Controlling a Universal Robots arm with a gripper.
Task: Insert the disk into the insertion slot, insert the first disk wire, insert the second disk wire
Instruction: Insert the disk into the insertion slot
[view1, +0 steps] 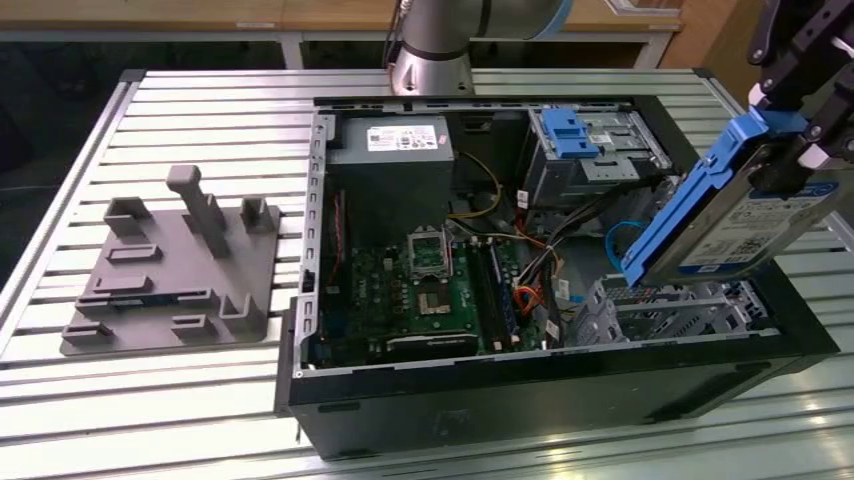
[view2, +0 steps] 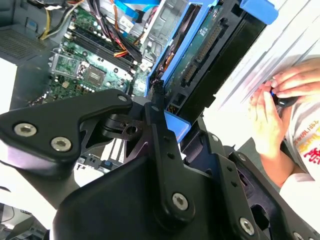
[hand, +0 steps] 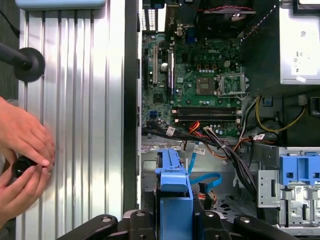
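My gripper (view1: 790, 150) is shut on the disk (view1: 734, 225), a silver-grey drive with a white label in a bright blue carrier. It hangs tilted in the air over the exterior view's right end of the open computer case. Just below its lower end sits the insertion slot (view1: 681, 305), a perforated silver cage. Both wrist views show the disk (view2: 210, 55) (hand: 175, 200) reaching out from the gripper (view2: 165, 117) (hand: 175, 227) toward the cage (hand: 149, 170). A blue flat cable (hand: 207, 179) lies loose in the case beside the cage.
A grey metal bay with a blue tab (view1: 585, 135) stands behind the cage, next to the power supply (view1: 394, 150). Loose wires (hand: 225, 150) cross the motherboard (view1: 427, 290). A grey fixture (view1: 174, 265) lies on the slatted table. A person's hands (hand: 25, 150) (view2: 280, 100) rest beside the case.
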